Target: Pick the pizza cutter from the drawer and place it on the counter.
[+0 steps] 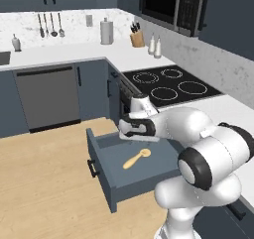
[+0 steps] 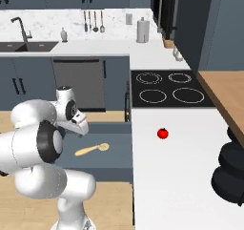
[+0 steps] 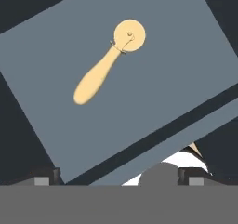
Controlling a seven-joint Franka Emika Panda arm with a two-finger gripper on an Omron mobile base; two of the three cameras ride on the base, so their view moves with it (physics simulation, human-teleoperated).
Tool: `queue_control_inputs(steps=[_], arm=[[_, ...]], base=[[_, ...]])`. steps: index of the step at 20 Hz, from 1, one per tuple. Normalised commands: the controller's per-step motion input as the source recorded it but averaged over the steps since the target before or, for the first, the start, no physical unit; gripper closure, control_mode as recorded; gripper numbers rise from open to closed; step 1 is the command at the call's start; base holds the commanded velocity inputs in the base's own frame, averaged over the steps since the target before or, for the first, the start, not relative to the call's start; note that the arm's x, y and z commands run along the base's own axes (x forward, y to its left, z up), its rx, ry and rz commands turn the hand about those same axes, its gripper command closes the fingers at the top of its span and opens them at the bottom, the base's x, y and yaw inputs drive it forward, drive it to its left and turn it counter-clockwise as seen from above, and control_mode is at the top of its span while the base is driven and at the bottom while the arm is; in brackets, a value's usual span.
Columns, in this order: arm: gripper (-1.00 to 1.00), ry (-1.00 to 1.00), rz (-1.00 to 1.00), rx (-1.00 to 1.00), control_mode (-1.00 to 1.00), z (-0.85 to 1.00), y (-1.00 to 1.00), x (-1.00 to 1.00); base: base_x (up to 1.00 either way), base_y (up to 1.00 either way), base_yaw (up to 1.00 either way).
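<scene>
The drawer [image 1: 106, 146] stands pulled out, and the pizza cutter [image 1: 137, 158] lies flat on its floor, apart from every wall. The gripper [image 1: 130, 134] hangs above it with fingers [image 3: 44, 175] spread wide, holding nothing. Centre the gripper over the tapered handle, turn the fingers across its long axis, descend clear of the drawer walls, then close. The table [image 2: 181, 176] beside the drawer, bearing a tomato [image 2: 163, 133], offers room for placement.
</scene>
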Motion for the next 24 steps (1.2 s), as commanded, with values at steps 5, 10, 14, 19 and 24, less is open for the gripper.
queue_control_inputs(steps=[5,10,14,19,24], arm=[[-1.0,0.2,-0.05,-0.14,-1.0,-0.13,0.11,0.59],[-1.0,0.23,0.0,0.0,-1.0,-0.13,0.0,0.63],[-1.0,0.06,0.0,0.08,-1.0,-0.69,-0.01,0.06],[-1.0,-0.02,0.0,0.01,-1.0,-0.88,0.0,0.0],[-1.0,-0.12,0.0,0.0,-1.0,-0.68,0.0,0.0]], base=[[0.0,0.0,0.0],[0.0,0.0,0.0],[0.0,0.0,0.0],[0.0,0.0,0.0],[0.0,0.0,0.0]])
